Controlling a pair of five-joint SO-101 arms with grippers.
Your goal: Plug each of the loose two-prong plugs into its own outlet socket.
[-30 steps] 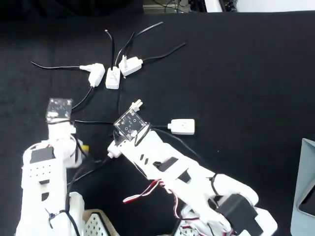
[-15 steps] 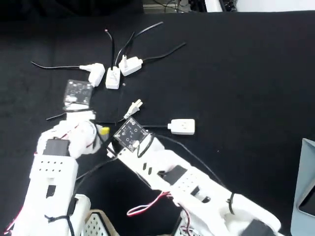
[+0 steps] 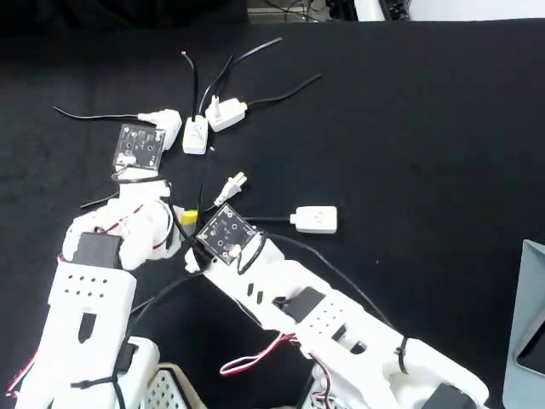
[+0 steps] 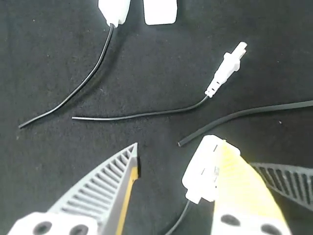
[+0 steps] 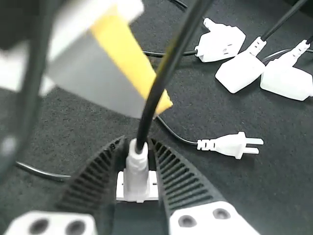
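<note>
Two white arms work a black cloth-covered table (image 3: 426,128). At lower left of the high view, the left arm (image 3: 89,290) holds the left gripper (image 4: 173,147) with jaws spread wide and nothing clamped; a white socket body shows beyond its yellow finger (image 4: 239,186). Above it, at upper left, a cluster of three white corded pieces (image 3: 195,135) fans black leads outward. Just right of the cluster and lower, one loose two-prong plug (image 3: 228,187) lies flat, prongs free. Below that, left of centre, the right gripper (image 5: 137,143) is closed on one held outlet socket, its black cord rising between the ribbed fingers. Near centre lies one outlet socket (image 3: 315,219), unplugged. A grey-blue object (image 3: 530,324) stands at the right edge.
</note>
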